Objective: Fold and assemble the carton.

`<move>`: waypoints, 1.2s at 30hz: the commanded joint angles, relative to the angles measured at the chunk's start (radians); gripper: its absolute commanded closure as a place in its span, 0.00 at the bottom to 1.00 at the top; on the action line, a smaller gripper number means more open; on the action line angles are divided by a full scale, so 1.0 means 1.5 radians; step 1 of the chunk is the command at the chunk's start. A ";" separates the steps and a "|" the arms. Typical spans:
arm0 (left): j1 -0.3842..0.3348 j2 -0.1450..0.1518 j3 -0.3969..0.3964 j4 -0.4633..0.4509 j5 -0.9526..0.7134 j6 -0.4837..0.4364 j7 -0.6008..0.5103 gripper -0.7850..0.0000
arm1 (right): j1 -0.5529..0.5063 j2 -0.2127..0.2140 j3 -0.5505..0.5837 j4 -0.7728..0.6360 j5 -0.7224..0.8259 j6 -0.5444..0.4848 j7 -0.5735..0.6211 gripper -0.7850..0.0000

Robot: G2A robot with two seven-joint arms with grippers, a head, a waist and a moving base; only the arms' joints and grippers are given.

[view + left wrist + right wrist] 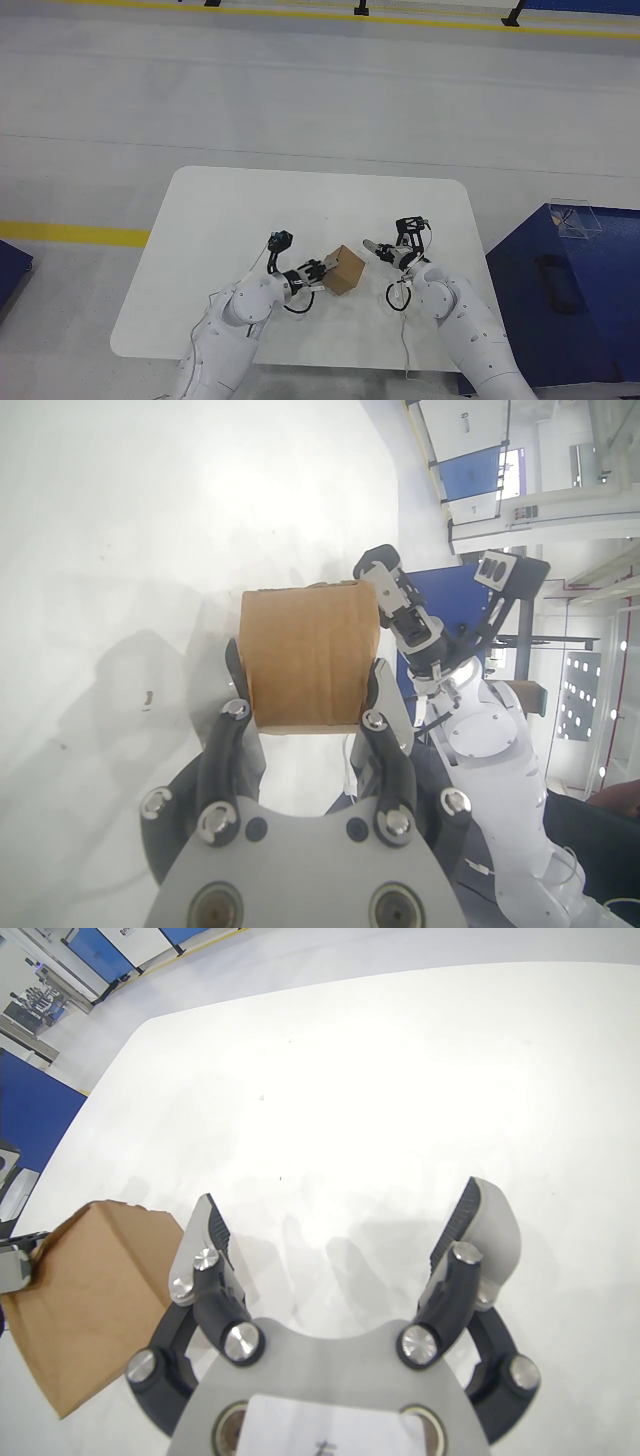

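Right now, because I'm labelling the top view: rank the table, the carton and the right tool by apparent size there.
1. table, by far the largest
2. carton
3. right tool, somewhat smaller than the carton beside it

— What did you count there?
— There was one carton and one table.
— And grippers?
— There were two: the left gripper and the right gripper.

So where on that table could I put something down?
The far half of the table, beyond the carton, is bare to its far edge. It is crowded near the robot, where the left claw grips the carton and the open right claw sits beside it.
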 commanded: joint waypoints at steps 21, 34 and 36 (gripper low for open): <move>0.137 0.028 0.079 -0.273 0.485 -0.027 0.406 1.00 | 0.000 0.000 0.000 0.000 0.000 0.000 0.000 0.00; 0.088 0.015 0.112 -0.190 0.459 -0.001 0.372 1.00 | 0.000 0.000 0.000 0.000 0.000 0.000 0.000 0.00; 0.087 0.014 0.113 -0.184 0.456 -0.001 0.368 1.00 | 0.000 0.000 0.000 0.000 0.000 0.000 0.000 0.00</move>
